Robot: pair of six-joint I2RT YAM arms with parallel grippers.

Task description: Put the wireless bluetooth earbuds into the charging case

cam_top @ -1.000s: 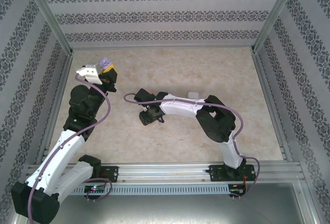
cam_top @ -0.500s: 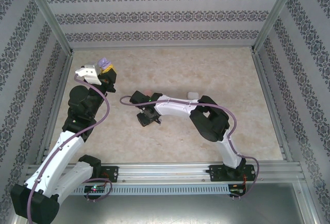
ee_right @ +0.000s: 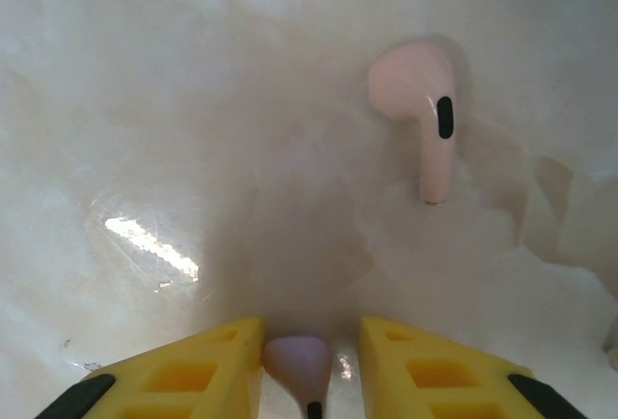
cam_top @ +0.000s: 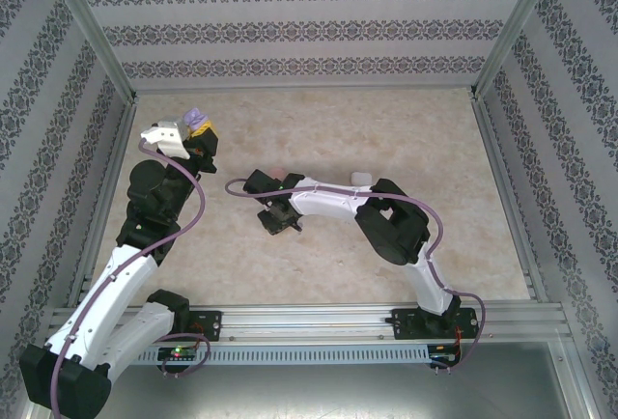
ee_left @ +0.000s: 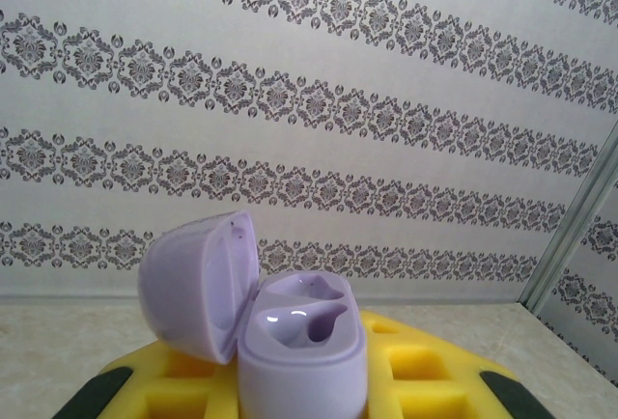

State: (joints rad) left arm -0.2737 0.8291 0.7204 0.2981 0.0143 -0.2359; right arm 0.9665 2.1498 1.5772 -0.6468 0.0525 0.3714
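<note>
Left gripper (ee_left: 290, 395) raised at far left, clenched on the purple case (ee_left: 299, 342), lid flipped open, both wells empty and facing up. Right gripper (ee_right: 309, 330) down on the table (ee_right: 145, 100) mid-left, jaws straddling a mauve bud (ee_right: 297, 356). A sliver of gap shows on one side, so it reads as not clamped yet. Pink bud (ee_right: 425, 100) lies flat just ahead and to the right, apart from the fingers.

Step in hand: pick the mauve bud.

- Keep the jaws centred so both pads meet the bud together, else it probably skids on the glossy top.
- Grip the head low, leaving the stem free to enter a well.
- Lift straight and stay off the pink bud.
- Case well apart from the bud, so carry over and come in stem-first from above.
</note>
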